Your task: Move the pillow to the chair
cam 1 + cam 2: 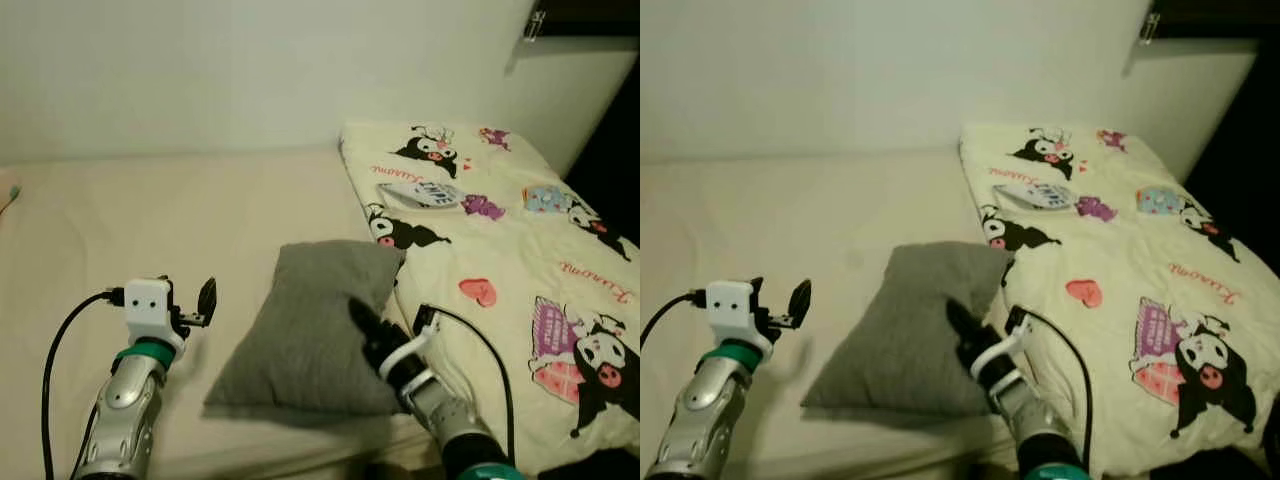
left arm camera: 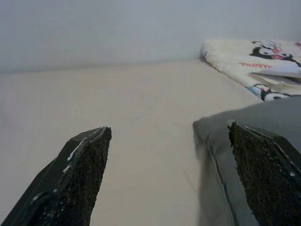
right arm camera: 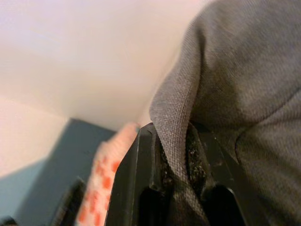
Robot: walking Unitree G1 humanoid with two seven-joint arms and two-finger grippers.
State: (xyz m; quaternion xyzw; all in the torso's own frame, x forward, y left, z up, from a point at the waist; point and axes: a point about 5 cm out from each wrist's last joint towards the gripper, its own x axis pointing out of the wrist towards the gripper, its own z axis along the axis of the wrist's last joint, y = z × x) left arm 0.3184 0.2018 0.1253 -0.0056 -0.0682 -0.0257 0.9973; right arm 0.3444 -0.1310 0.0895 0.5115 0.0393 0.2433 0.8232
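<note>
Meanwhile, a grey pillow [image 1: 310,335] lying on the cream bed [image 1: 120,220] beside a cartoon-print blanket [image 1: 520,270] is being pinched at its edge by the right gripper [image 3: 175,157]; the left gripper [image 1: 190,305] is being held spread nearby.

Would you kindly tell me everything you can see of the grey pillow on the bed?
The grey pillow is a soft rectangle of woven-looking cloth with a seamed edge. It lies flat on the cream bed sheet, its far corner against the cartoon-print blanket. The right gripper is shut on a fold of its edge; the left gripper is open beside its other side, not holding it.
</note>
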